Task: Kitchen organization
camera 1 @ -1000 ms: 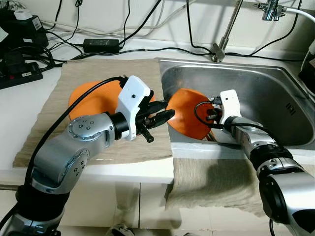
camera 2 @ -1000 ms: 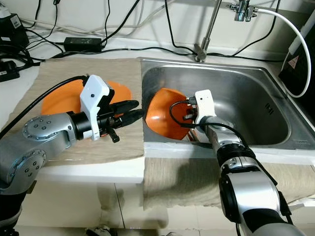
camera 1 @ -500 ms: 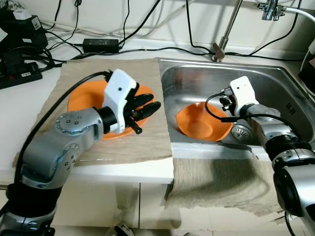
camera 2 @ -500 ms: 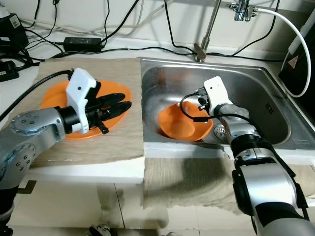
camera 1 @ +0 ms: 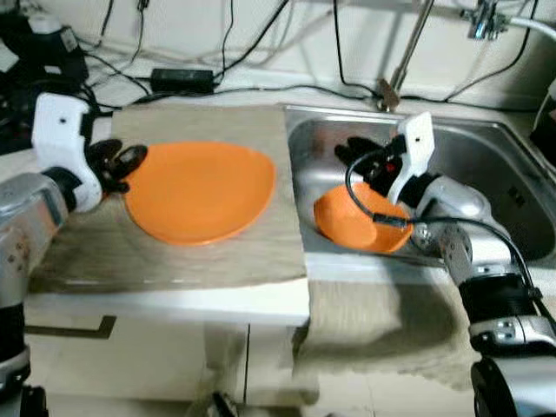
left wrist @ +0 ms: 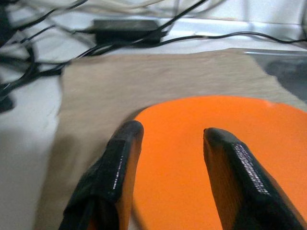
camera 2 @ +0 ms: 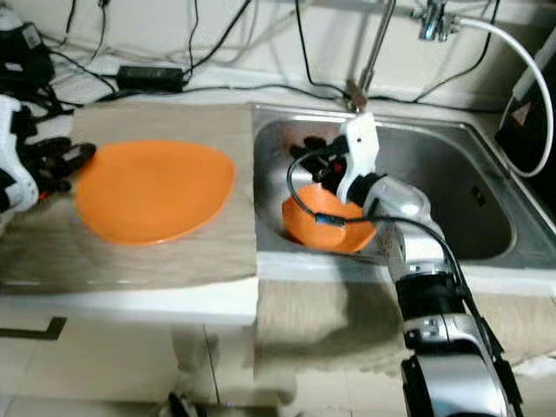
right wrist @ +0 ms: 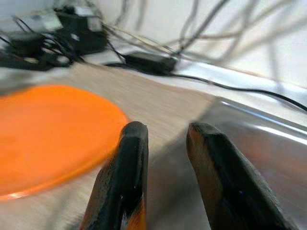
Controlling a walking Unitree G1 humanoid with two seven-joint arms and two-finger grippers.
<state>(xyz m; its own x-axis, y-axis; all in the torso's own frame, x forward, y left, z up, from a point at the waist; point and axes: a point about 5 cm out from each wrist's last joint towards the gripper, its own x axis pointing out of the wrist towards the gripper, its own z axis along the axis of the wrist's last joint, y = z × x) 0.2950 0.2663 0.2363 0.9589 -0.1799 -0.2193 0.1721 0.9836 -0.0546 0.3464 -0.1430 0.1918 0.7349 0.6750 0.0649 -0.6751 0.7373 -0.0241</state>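
Now both released: left end effector (camera 1: 122, 161) parted just beside orange plate (camera 1: 198, 189) resting on cloth (camera 1: 217, 256) to dry; right end effector (camera 1: 358, 152) parted above orange bowl (camera 1: 356, 224) lying inside sink (camera 1: 486, 174).

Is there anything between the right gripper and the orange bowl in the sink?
Nothing visible. The right gripper is open just above the bowl's far rim, with only its own black cable looping over the bowl.
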